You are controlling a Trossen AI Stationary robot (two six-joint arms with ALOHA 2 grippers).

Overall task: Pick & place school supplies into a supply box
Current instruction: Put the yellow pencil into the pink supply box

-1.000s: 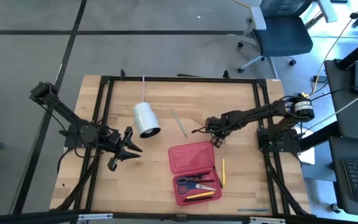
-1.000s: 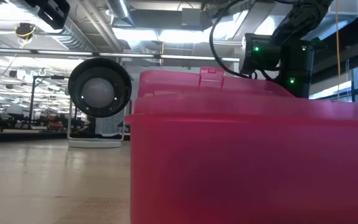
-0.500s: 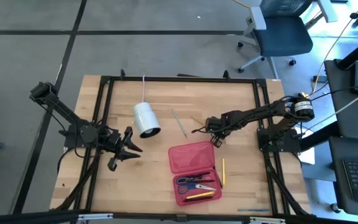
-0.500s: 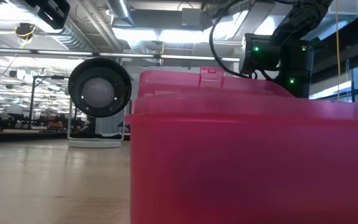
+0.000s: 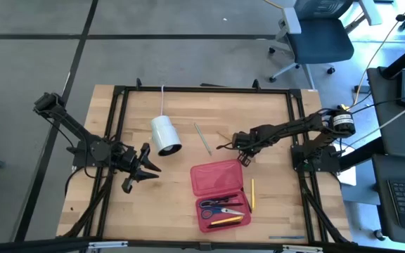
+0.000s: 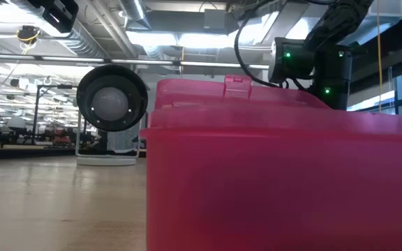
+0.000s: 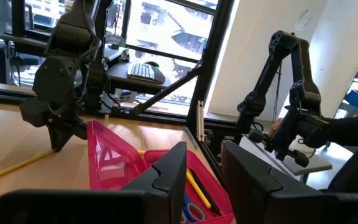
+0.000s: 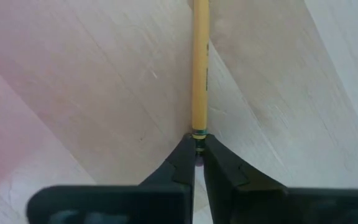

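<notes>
Yellow pencil (image 8: 200,68) pinched at its ferrule end by your right gripper (image 8: 197,155) | shaft runs straight ahead from the fingertips, over wood | open red supply box (image 5: 220,193) just beside | left gripper (image 5: 145,169) parted, idle, farther off.

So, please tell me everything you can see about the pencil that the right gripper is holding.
The wood-coloured pencil is thin and straight, with a dark band near its held end. The right gripper is shut on that end, above the wooden table just beyond the open red pencil case. The right wrist view shows the rest of it against the tabletop; whether it touches the wood cannot be told.
</notes>
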